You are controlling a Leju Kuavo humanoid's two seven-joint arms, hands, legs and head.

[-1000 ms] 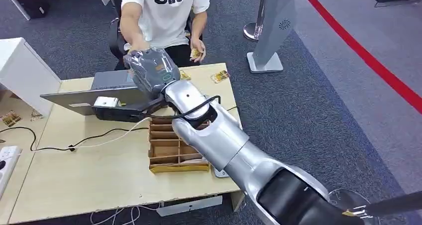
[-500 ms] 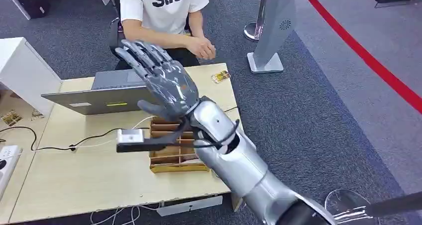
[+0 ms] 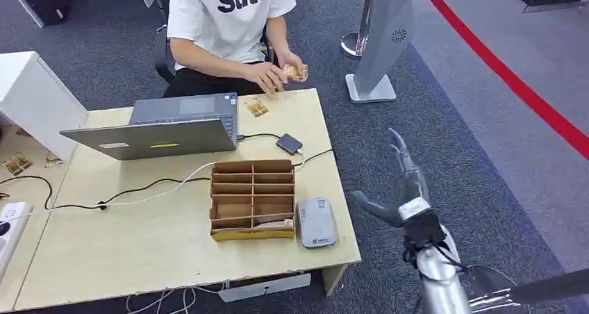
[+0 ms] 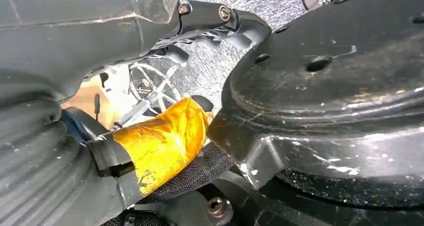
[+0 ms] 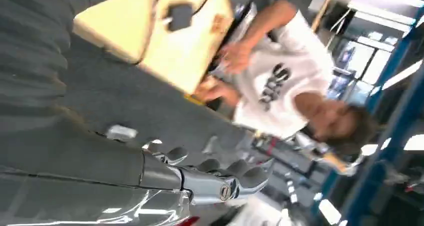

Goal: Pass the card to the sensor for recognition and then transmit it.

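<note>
Sensor (image 3: 316, 222) right of box (image 3: 252, 200) on table (image 3: 139, 244)

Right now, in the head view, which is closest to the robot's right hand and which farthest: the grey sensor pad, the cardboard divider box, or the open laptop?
From the right hand:
1. Grey sensor pad, at the table's near right edge.
2. Brown cardboard divider box, just left of the pad.
3. Open grey laptop, at the table's far left.

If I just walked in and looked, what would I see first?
Probably the robot's grey right hand, held up with its fingers spread and holding nothing, off the right side of the wooden table. Next, the person in a white shirt sitting at the far side, holding a small card in both hands. In the middle stands a cardboard box with compartments.
</note>
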